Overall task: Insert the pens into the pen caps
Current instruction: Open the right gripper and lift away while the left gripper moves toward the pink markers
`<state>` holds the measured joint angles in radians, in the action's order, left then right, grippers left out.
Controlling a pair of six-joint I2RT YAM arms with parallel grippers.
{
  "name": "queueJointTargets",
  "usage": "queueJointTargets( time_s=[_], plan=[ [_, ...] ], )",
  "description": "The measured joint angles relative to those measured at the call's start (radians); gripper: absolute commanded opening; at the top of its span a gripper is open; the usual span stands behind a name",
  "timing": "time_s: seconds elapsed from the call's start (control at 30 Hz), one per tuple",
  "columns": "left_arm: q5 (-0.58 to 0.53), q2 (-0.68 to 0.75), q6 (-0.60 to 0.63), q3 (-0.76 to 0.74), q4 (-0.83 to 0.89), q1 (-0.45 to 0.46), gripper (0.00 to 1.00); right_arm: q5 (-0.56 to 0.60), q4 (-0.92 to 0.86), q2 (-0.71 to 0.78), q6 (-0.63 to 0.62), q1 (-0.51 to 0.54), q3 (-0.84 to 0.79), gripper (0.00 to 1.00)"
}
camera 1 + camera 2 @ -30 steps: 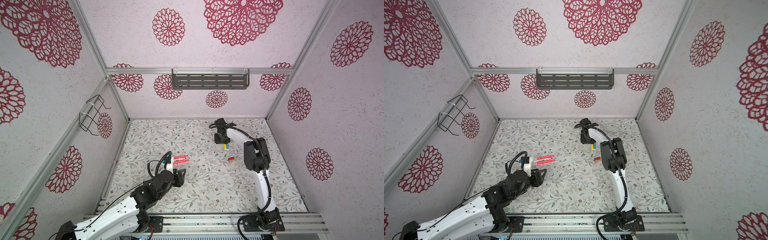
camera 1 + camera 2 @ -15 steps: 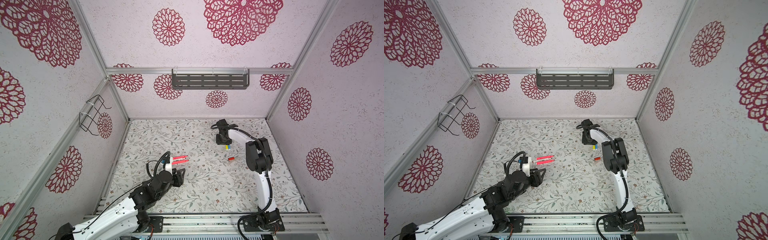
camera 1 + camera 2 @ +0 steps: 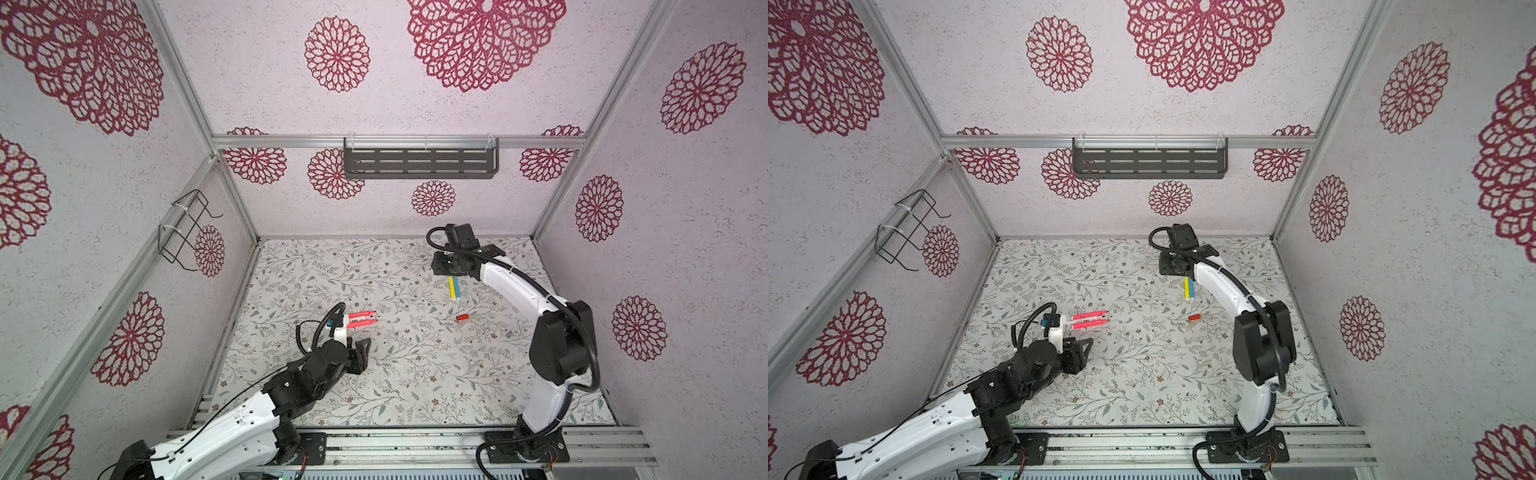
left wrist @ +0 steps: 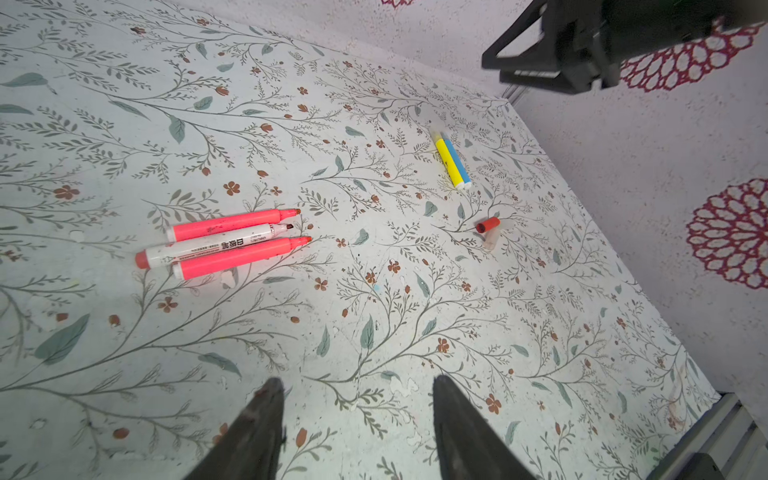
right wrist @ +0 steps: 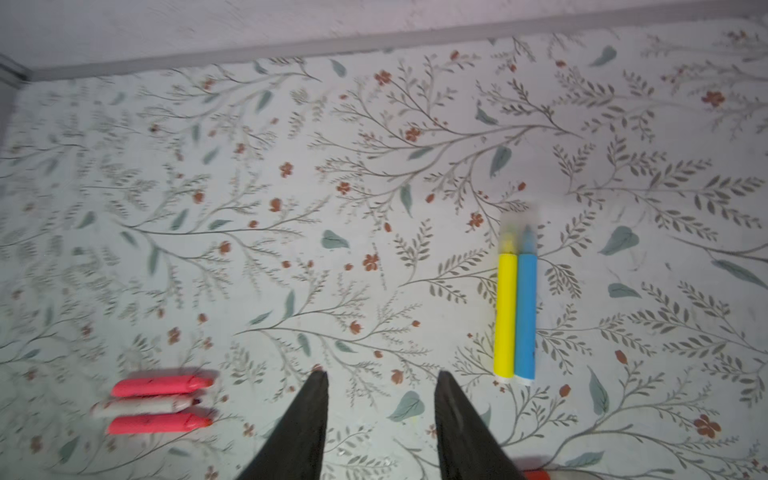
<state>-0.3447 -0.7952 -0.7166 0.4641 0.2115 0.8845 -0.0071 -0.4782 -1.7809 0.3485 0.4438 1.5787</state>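
Right hand [image 5: 381, 374], apart and empty, has drawn back from the yellow and blue pens [image 3: 453, 287], seemingly capped, just beyond the red cap [image 3: 462, 317]; left hand [image 4: 357, 379], apart, faces three uncapped pens [image 4: 224, 243] far from that cap.

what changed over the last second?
Right claw backed off the yellow pen and blue pen toward the rear wall, jaws widening, empty. Both pens lie side by side. Unchanged: left claw open and empty, pink pens, red cap.

Left pincer [image 4: 357, 386] and right pincer [image 5: 380, 378] both hover with jaws parted.
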Motion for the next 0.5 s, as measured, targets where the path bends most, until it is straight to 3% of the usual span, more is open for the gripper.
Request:
queueJointTargets(
  time_s=[0.27,0.5],
  plan=[
    [0.119,-0.187,0.035,0.087,0.027,-0.148,0.6,-0.175,0.156,0.277,-0.023,0.053,-0.283,0.51],
    [0.212,-0.353,0.095,0.153,0.035,-0.273,0.59,-0.295,0.27,0.525,-0.056,0.117,-0.584,0.67]
  ],
)
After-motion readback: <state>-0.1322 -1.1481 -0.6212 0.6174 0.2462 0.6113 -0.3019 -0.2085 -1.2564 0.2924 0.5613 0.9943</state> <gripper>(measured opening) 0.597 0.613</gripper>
